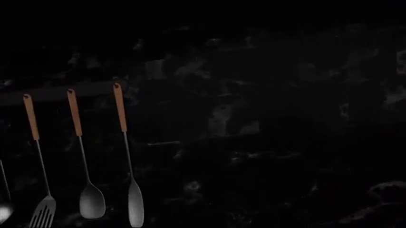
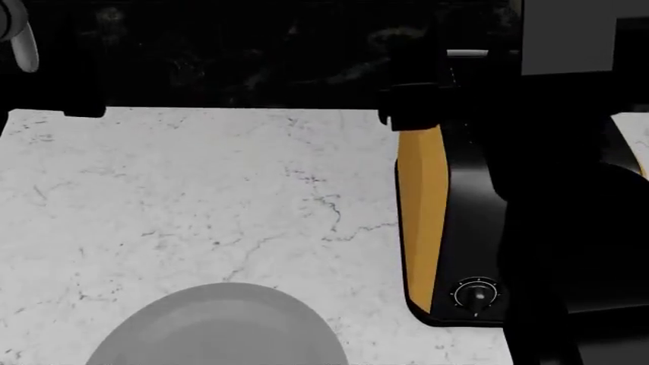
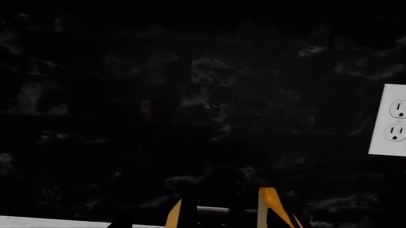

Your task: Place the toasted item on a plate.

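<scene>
White marble counter (image 2: 203, 198), dark backsplash (image 2: 254, 53); plate (image 2: 218, 327) at near edge, toaster (image 2: 446, 220) right. Jaws' state unclear.

Both wrist views were very dim, the dark wall (image 1: 254, 118) barely showing faint mottling. The head view was brighter: the white bench (image 2: 203, 198) was evenly lit, shadowless and sharp.

The plate (image 2: 218, 323) is plain, round and light grey with a shallow rim, lying flat on the white marble bench (image 2: 203, 198) at the near edge of the head view, partly cut off. Can spot the toast slice sticking up out of the toaster in the right wrist view.
</scene>
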Available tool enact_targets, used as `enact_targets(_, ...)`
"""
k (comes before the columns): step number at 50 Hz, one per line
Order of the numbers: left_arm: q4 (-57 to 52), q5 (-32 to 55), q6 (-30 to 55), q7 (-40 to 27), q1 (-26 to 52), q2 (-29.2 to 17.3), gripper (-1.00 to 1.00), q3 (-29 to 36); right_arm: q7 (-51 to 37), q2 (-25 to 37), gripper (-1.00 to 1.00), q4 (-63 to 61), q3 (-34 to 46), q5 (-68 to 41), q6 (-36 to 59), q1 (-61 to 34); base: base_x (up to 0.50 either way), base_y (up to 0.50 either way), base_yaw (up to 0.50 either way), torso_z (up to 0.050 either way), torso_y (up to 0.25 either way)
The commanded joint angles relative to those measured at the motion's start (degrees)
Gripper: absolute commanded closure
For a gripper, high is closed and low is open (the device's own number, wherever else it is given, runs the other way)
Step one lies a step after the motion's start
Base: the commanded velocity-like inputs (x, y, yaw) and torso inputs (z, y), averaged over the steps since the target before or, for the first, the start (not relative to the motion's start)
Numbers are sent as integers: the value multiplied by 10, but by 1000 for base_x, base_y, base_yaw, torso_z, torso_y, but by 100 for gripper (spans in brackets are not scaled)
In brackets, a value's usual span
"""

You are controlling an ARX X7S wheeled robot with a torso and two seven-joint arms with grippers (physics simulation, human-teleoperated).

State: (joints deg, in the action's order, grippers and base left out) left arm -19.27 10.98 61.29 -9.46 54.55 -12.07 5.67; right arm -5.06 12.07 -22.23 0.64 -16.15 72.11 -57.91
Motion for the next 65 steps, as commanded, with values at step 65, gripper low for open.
enact_targets(65, -4, -177, 30, 126, 4, 64, -100, -19, 109, 16, -100, 233, -99, 90, 26, -95, 0, 0, 0, 0, 0)
